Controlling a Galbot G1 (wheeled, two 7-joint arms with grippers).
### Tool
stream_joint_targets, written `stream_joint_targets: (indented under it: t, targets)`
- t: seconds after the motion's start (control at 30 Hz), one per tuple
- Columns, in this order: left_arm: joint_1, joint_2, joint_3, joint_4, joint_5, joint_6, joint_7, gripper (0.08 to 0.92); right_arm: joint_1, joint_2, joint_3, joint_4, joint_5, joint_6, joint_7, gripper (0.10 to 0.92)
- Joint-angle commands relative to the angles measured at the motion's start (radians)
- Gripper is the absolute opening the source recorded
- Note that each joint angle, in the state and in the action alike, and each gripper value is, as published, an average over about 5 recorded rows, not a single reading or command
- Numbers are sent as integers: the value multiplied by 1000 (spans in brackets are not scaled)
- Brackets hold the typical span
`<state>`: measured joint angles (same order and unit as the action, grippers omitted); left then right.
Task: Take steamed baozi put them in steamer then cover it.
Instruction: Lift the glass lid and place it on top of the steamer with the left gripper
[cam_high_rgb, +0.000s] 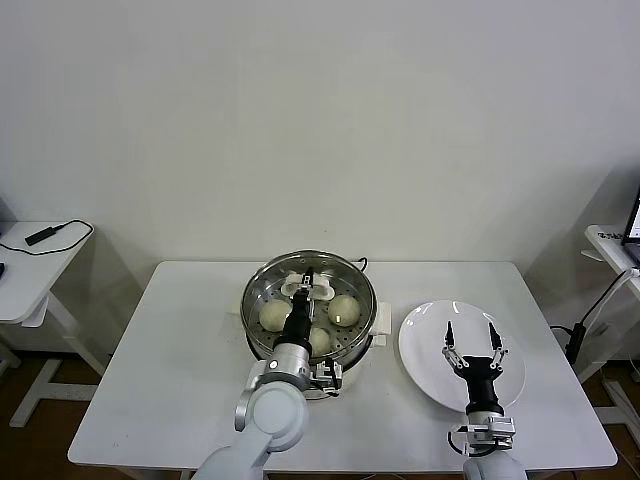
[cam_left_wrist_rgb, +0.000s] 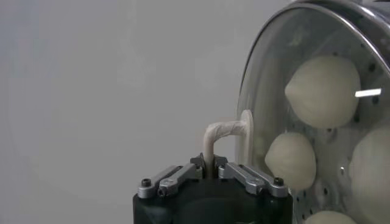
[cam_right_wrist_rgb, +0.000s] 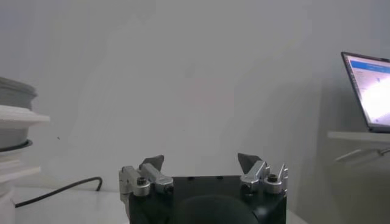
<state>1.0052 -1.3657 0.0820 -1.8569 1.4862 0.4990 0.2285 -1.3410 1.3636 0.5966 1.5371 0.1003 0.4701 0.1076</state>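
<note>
Steamed baozi (cam_high_rgb: 343, 309) are seen inside the steamer (cam_high_rgb: 258, 292), which stands at the middle of the white table (cam_high_rgb: 170, 370). Three cream-white buns are plainly visible on the perforated tray in the head view, and a fourth is partly shown at the lower edge of the left wrist view. A clear glass lid (cam_left_wrist_rgb: 268, 73) lies over the pot — the buns are seen through it in the left wrist view, with its metal rim running along the upper edge.

The left gripper (cam_high_rgb: 306, 284) is positioned above the steamer, and its fingers are closed tightly on the white lid handle (cam_left_wrist_rgb: 222, 133), a curved loop rising from the centre of the glass. The arm reaches in from the near side of the pot.

The right gripper (cam_high_rgb: 473, 347) is held over the flat white plate (cam_high_rgb: 425, 345), to the right of the steamer. Its fingers are spread wide apart and nothing is held between them.

A black cable (cam_right_wrist_rgb: 58, 191) is seen lying on the table near the steamer's base in the right wrist view — a laptop (cam_right_wrist_rgb: 370, 90) stands on a separate side table (cam_high_rgb: 612, 243) farther to the right.
</note>
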Motion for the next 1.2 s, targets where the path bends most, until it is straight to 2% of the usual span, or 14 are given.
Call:
stream_joint_targets:
  t: [0.03,1.2]
  targets:
    - [0,2,-2,3,3,-2,5,194,5,3,-1,-1,-1,2,-1,823]
    - [24,2,-12,1,10,-33,0,197,4,2,6,3,2,3,0,823]
